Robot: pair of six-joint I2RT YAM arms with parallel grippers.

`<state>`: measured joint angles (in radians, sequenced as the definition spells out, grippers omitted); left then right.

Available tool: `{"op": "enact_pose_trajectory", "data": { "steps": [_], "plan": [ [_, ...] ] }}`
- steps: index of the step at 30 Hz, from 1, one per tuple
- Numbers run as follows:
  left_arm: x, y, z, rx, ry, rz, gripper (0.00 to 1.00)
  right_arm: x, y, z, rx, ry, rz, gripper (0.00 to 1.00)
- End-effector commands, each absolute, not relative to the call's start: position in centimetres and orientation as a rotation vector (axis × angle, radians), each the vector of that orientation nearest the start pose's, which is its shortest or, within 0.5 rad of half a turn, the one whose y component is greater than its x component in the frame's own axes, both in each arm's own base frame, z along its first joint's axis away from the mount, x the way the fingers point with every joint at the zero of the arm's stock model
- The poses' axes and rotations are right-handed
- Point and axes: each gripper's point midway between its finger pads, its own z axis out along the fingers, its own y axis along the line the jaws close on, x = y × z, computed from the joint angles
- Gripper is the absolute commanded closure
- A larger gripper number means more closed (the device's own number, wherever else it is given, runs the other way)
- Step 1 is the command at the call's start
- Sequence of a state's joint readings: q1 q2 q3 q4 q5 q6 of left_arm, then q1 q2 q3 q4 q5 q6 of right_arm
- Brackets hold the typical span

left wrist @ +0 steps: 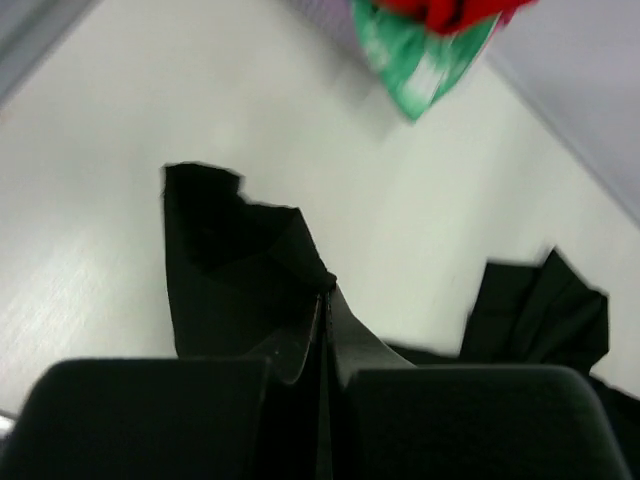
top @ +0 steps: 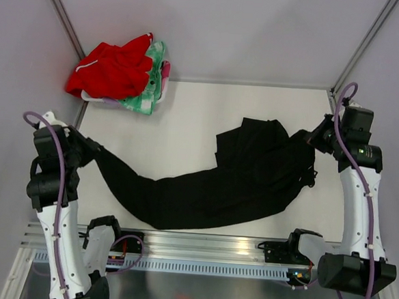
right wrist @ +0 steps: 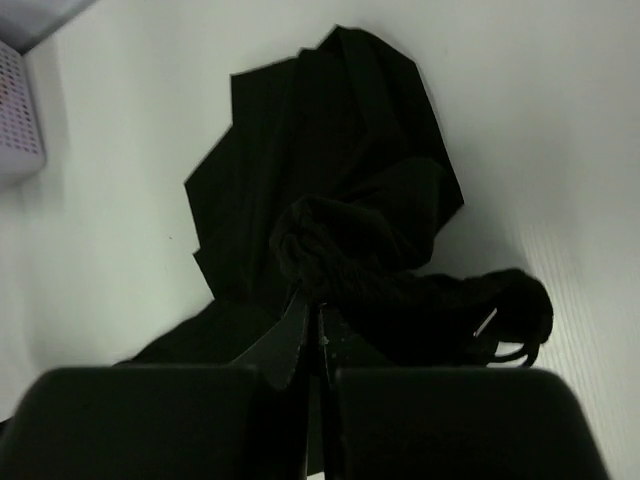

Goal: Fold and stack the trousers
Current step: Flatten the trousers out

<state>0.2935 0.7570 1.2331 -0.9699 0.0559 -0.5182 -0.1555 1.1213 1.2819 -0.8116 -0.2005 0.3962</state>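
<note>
Left gripper (top: 95,149), 9 o'clock: jaws together, clamped on a leg end of the trousers (top: 239,176). Right gripper (top: 315,136), 3 o'clock: pinched tight on the bunched waist. The black trousers sag between them across the bench (top: 189,108). Basket (top: 97,100), 11 o'clock corner: red garment (top: 113,68) heaped over green-and-pink cloth (top: 149,91).

Bright, even light — wrist views blurred, black trousers (top: 203,191) show faint folds.

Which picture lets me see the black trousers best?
Top external view: the trousers show whole, end to end, over the table. Left wrist shows only a pinched piece; right wrist, only a bunched heap.
</note>
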Motion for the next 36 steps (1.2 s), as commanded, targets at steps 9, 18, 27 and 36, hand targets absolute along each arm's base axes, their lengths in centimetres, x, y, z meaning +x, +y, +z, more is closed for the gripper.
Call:
{"op": "enact_pose_trajectory", "data": {
  "steps": [9,18,27,36],
  "plan": [
    [20.5,0.1,22.1,-0.725,2.182,-0.327,0.00,24.4,-2.0,19.7,0.713,2.310,0.137,1.00],
    [29.7,-15.6,29.9,-0.009,2.088,-0.498,0.00,25.8,-4.9,17.2,0.839,2.257,0.017,1.00],
    [39.0,-33.6,16.4,0.348,2.337,-0.457,0.08,26.8,-6.9,17.7,0.862,2.201,0.009,1.00],
    [42.7,-34.5,16.0,0.454,2.428,-0.324,0.08,28.1,-6.2,16.6,0.863,2.202,0.081,1.00]
  ]
}}
